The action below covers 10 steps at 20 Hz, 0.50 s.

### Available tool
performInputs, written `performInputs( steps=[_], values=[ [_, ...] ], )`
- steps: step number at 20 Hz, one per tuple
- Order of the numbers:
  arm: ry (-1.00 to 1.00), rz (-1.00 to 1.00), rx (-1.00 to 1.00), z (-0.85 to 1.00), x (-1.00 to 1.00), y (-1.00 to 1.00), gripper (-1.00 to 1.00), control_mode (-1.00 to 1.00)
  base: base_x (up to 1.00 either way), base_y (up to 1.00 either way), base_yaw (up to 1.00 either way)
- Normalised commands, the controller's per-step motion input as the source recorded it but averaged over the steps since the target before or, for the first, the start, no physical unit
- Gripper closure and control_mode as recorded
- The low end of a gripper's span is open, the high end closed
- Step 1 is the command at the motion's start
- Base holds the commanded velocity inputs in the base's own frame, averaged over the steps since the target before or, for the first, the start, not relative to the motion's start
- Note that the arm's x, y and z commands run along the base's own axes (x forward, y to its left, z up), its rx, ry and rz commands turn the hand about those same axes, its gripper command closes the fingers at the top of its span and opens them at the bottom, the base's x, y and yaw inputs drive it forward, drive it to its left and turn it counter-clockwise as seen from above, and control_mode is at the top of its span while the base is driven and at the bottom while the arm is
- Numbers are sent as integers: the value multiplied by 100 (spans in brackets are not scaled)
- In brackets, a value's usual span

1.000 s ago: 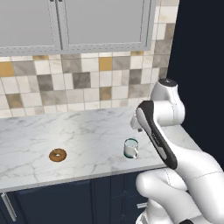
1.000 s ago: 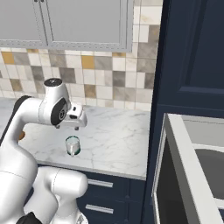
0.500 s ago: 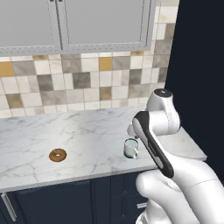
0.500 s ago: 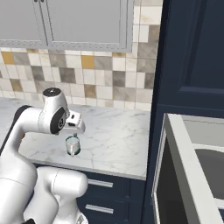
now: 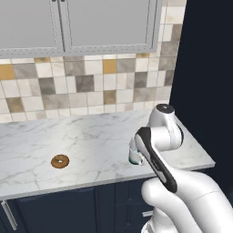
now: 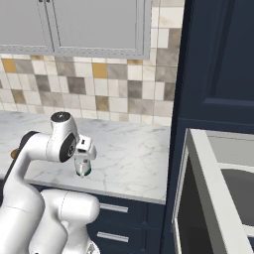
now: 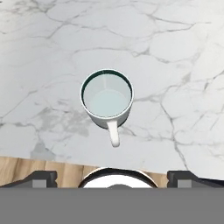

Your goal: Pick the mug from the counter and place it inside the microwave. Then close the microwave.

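The white mug (image 7: 106,98), dark green at the rim, stands upright on the marble counter (image 7: 175,43), its handle pointing toward my hand. My gripper (image 7: 113,177) hangs open above it, the mug centred between the two fingertips (image 7: 41,177) and clear of both. From the base, the mug (image 5: 133,157) peeks out behind my forearm near the counter's (image 5: 91,145) front edge. In the right base view my hand sits just over the mug (image 6: 82,168). The microwave (image 6: 213,173) is at the lower right, and its dark door (image 6: 184,208) appears to stand open.
A brown glazed donut (image 5: 59,161) lies on the counter well left of the mug. A tall navy cabinet (image 6: 218,74) rises right of the counter's end. A tiled wall and grey upper cabinets (image 5: 104,22) stand behind.
My arm has folded down, and the hand has come lower over the mug. The mug and donut have not moved, and the jaws have stayed wide.
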Motion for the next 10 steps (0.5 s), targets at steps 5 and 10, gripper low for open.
performInputs(
  steps=[5,10],
  values=[
    [-3,2,0,-26,16,5,-100,-100,0,0,0],
    [0,5,0,-33,21,0,-100,-100,0,0,0]
  ],
)
